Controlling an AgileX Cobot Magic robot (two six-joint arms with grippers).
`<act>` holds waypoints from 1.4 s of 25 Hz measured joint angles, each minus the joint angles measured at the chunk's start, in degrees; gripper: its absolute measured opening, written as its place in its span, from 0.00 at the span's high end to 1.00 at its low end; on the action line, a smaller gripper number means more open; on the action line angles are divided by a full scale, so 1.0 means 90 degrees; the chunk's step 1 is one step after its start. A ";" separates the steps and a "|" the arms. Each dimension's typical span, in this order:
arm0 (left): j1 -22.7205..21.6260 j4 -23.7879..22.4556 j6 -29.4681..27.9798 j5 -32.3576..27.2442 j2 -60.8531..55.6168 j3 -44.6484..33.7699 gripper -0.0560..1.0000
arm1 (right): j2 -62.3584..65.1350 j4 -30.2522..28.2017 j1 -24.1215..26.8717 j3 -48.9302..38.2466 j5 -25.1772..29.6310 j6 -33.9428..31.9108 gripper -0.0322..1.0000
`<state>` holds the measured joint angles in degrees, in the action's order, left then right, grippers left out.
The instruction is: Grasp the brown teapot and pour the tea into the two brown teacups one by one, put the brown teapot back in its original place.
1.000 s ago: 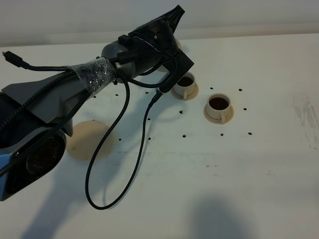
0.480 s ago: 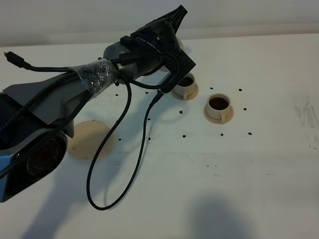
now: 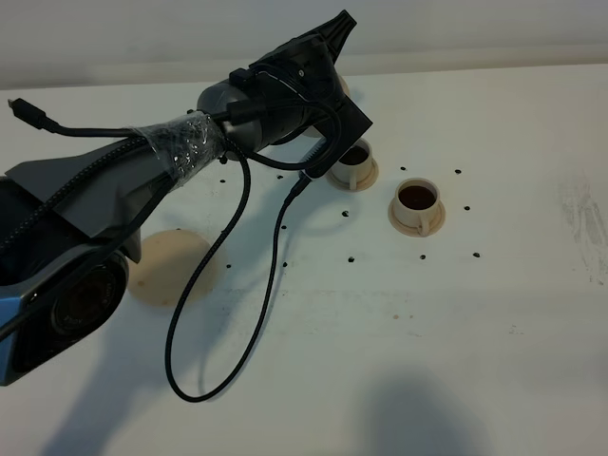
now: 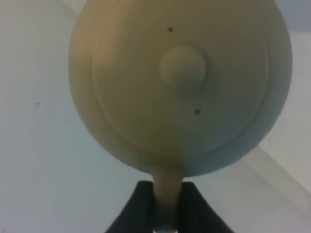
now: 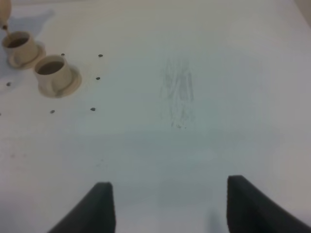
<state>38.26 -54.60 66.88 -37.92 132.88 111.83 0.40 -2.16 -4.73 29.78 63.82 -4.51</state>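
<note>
The brown teapot (image 4: 182, 82) fills the left wrist view, seen from its lid side with the knob in the middle. My left gripper (image 4: 166, 206) is shut on its loop handle. In the high view the left gripper (image 3: 328, 47) hangs over the table's far side just behind the two brown teacups, and the arm hides the pot. One teacup (image 3: 353, 161) sits beside the gripper, the other teacup (image 3: 417, 203) further right; both hold dark tea on small saucers. The original place, a flat tan disc (image 3: 169, 268), lies bare at the left. My right gripper (image 5: 165, 206) is open and empty.
A black cable (image 3: 233, 285) loops down from the left arm over the table's middle. Small dark dots are scattered on the white table (image 3: 494, 313) around the cups. The right wrist view shows both cups (image 5: 52, 73) far off, with bare scuffed tabletop (image 5: 179, 94) between.
</note>
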 joint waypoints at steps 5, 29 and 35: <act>0.0000 0.0130 -0.0166 -0.0026 0.0000 0.0000 0.94 | 0.0000 0.0000 0.0000 0.0000 0.0000 0.0000 0.50; 0.0007 0.0584 -0.1256 -0.0472 0.0000 0.0000 0.94 | 0.0000 0.0000 0.0000 0.0000 0.0000 0.0000 0.50; 0.0007 0.0845 -0.1692 -0.0583 0.0000 0.0000 0.94 | 0.0000 0.0000 0.0000 0.0000 0.0000 0.0000 0.50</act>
<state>38.32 -47.00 51.65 -43.18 132.88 111.83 0.40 -2.16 -4.73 29.78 63.82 -4.51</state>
